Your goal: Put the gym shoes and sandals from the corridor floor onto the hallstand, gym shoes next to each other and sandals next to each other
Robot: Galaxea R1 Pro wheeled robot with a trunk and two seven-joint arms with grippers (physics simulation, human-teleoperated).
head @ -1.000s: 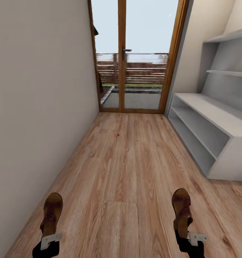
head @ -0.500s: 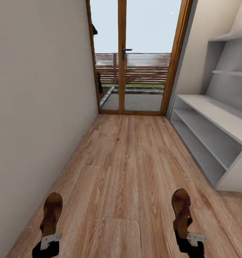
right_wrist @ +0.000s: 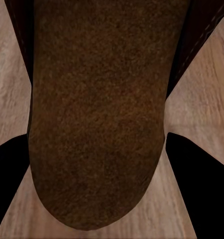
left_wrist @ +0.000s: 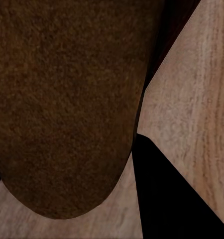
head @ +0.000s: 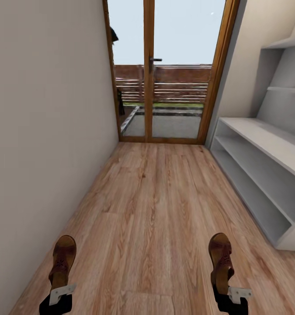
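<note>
Now, at the lower left of the head view your left end effector (head: 59, 292) is clamped on the heel end of one sandal (head: 62, 260), and at the lower right your right end effector (head: 231, 292) is clamped in the same way on the other sandal (head: 220, 258). Both sandals point forward and hang above the corridor floor (head: 151, 210), not touching it. In the wrist views you see mostly the dark rough sole of the left one (left_wrist: 62, 104) and of the right one (right_wrist: 99, 109).

I judge these sandals light, with a rather stiff sole and softer woven straps. The heel grip leaves the toe far out, so the shoe may swing or turn if you move fast. The sole edge looks the safest place to hold; the straps would give way.

Further on, at the right edge of the frame, stands the hallstand (head: 269, 144) with its two open shelf levels. At the far end is the glass door (head: 164, 70).

Compared with one second ago, the whole view has shifted: the hallstand sits further right and lower, and the door looks nearer, so your base has rolled forward. The sandals keep the same place in the frame.
</note>
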